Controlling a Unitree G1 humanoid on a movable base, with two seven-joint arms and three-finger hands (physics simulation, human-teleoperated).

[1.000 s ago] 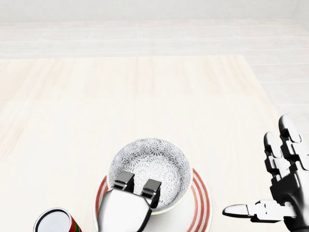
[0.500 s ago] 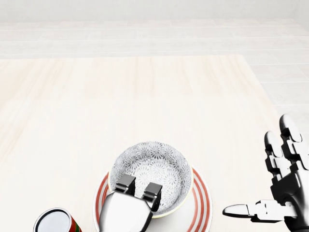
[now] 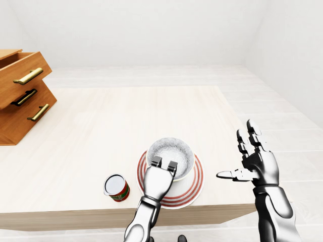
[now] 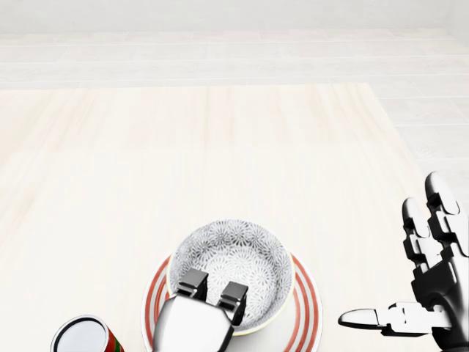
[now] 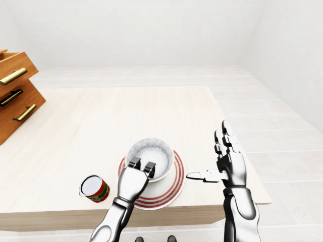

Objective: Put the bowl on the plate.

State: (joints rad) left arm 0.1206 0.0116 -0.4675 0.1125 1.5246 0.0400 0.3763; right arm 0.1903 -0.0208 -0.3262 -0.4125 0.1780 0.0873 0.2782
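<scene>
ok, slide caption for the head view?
Left hand grips the bowl over the red-ringed plate; right hand open, can nearby.

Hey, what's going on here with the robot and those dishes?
The robot's left hand grips the patterned bowl by its lower rim in the head view, two fingers hooked inside. The bowl is over the middle of the red-striped plate, resting on it or very nearly. The right hand is held open to the right of the plate, touching nothing. A can stands left of the plate.

Left robot hand [image 3: 159,180], right robot hand [image 3: 258,165]: matte white shells; black joints
</scene>
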